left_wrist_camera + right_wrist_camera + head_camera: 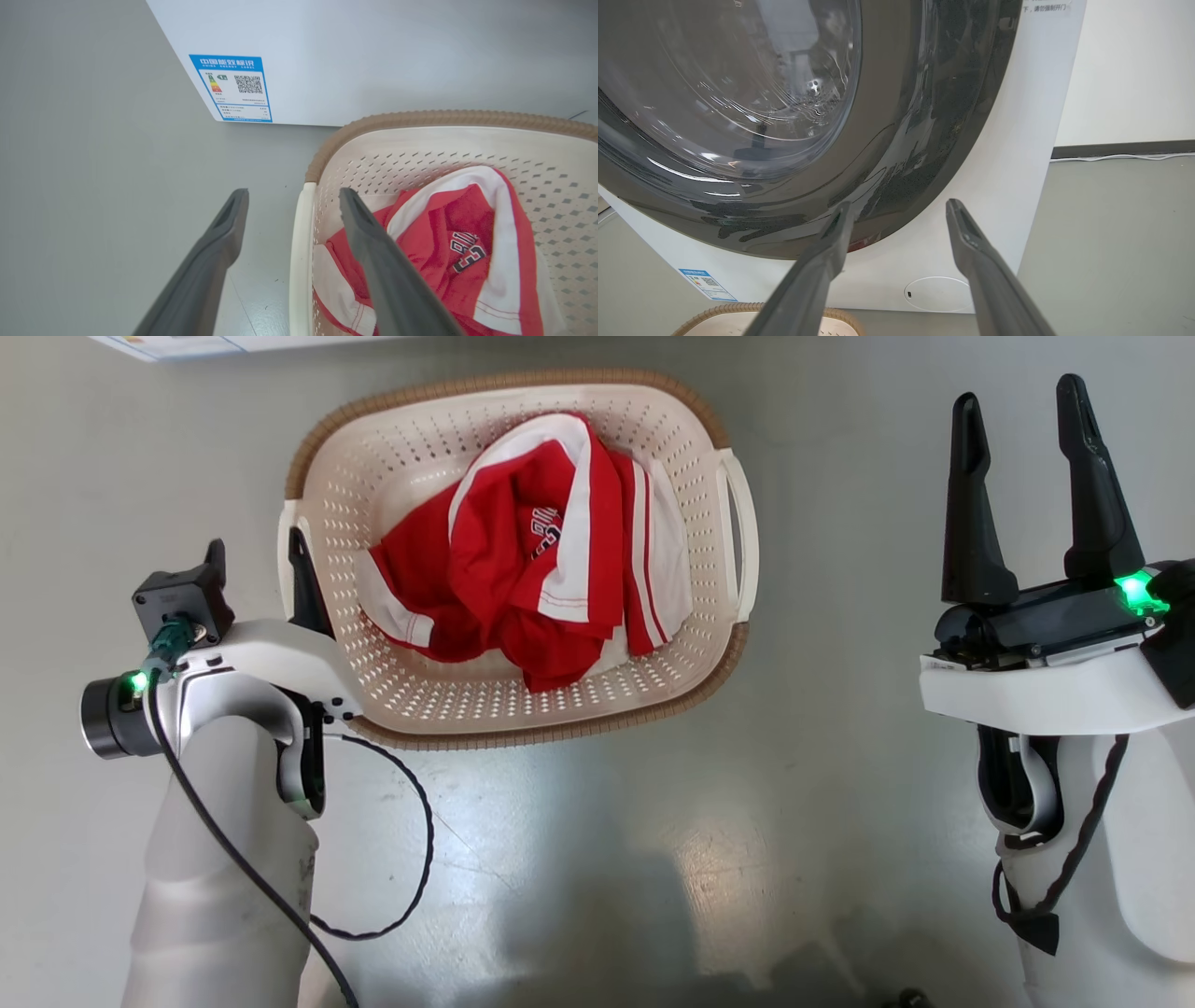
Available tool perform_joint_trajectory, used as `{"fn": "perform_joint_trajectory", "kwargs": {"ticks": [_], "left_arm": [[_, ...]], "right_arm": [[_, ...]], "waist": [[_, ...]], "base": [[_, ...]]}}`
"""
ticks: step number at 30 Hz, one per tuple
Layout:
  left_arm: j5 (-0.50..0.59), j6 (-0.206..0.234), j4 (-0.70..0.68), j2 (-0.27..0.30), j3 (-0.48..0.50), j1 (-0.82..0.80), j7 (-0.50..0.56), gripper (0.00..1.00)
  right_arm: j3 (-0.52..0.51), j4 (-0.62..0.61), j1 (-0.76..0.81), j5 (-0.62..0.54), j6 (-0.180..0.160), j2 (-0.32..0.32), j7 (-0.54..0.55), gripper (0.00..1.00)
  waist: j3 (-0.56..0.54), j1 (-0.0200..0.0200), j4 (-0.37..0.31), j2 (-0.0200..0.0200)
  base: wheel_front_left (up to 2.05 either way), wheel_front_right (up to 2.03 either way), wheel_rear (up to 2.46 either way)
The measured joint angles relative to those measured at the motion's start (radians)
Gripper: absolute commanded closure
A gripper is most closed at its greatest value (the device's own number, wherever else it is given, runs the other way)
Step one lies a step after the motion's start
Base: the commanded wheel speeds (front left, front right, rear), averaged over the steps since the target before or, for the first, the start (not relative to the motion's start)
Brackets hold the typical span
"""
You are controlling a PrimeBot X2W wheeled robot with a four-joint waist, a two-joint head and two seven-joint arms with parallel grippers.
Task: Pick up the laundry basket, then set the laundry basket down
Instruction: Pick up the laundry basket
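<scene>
Washer point(1008, 186) takes up most of frame: white body, big dark round door point(887, 140) across upper left & centre, w/ clear glass window point(738, 84) full of reflections. Small blue-edged label point(707, 283) on washer front, lower left. Round white cover point(938, 294) low on front, bottom centre. Right gripper point(899, 205) rises from bottom edge, jaws wide apart, nothing btwn them; left tip overlaps door's lower rim, right tip overlaps white front. Laundry basket point(724, 310): only a bit of brown woven rim + cream inside, bottom left, below washer front. Grey floor point(1111, 242) at right; cream wall point(1134, 70) upper right, dark baseboard point(1125, 149) under it, white cable point(1111, 157) along that.
</scene>
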Motion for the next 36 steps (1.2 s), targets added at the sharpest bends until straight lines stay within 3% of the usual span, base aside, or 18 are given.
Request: {"fn": "perform_joint_trajectory", "kwargs": {"ticks": [12, 20, 36], "left_arm": [[0.028, -0.034, -0.27, -0.017, -0.018, 0.153, 0.0, 0.0], [0.028, -0.033, -0.456, -0.02, -0.043, 0.315, -0.001, 0.0], [0.008, 0.026, -0.637, -0.018, -0.123, 0.655, -0.001, 0.0]], "right_arm": [[-0.003, 0.053, 0.017, 0.021, 0.0, 0.0, 0.0, 0.0], [-0.002, 0.108, 0.1, 0.021, 0.0, 0.001, 0.0, 0.0], [0.046, 0.174, 0.328, 0.052, 0.0, 0.003, 0.0, 0.0]], "waist": [[-0.116, 0.0, 0.012, 0.0], [-0.233, 0.0, 0.023, 0.0], [-0.525, 0.0, 0.03, 0.0001]], "base": [[0.0, 0.0, 0.0], [0.0, 0.0, 0.0], [0.0, 0.0, 0.0]]}}
